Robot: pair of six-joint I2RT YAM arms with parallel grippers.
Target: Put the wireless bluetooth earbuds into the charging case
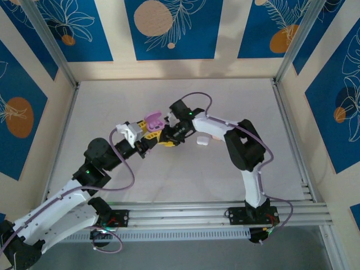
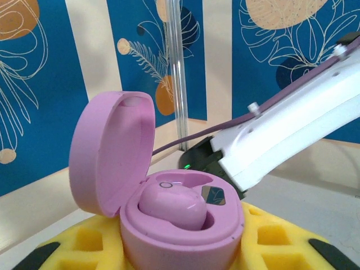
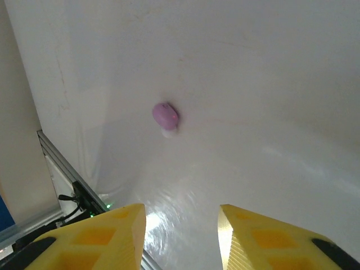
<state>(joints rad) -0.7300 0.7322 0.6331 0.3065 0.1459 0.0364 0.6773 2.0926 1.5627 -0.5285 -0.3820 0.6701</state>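
Note:
In the left wrist view an open pink charging case stands with its lid tipped back to the left. The yellow fingers of my left gripper are shut on the case. One pink earbud lies in the near well of the case. From above, the case is held over mid-table by the left gripper, and my right gripper is close beside it. The right gripper is open with nothing between its fingers, and a second pink earbud lies on the table beyond it.
A small white object lies on the table beside the right arm. The right arm's white link crosses close behind the case. An aluminium rail runs along the near edge, and walls enclose the white table.

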